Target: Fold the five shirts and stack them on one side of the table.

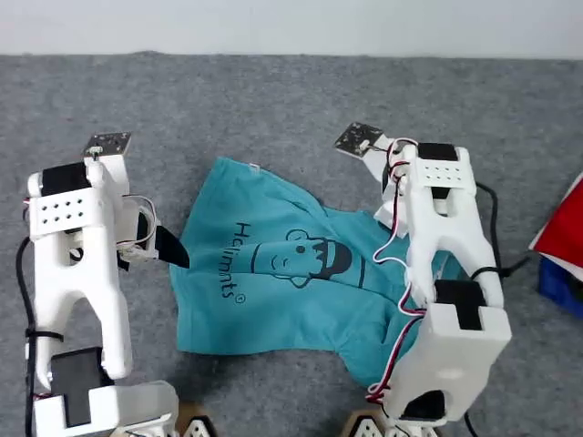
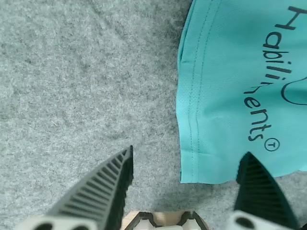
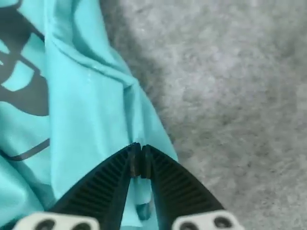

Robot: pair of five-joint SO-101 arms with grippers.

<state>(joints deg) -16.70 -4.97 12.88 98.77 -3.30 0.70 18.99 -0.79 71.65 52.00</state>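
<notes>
Teal shirt lying spread on the grey table between the two arms.
The left gripper is hovering at the shirt's left hem with its fingers spread wide, holding nothing. The right gripper is pinching a fold at the shirt's right edge, fingers pressing together on the cloth.

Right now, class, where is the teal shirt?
In the high view the teal shirt lies on the grey mat between the arms, the open left claw at its hem.

Bright, even light, seemingly from overhead, casting only soft shadows.
</notes>
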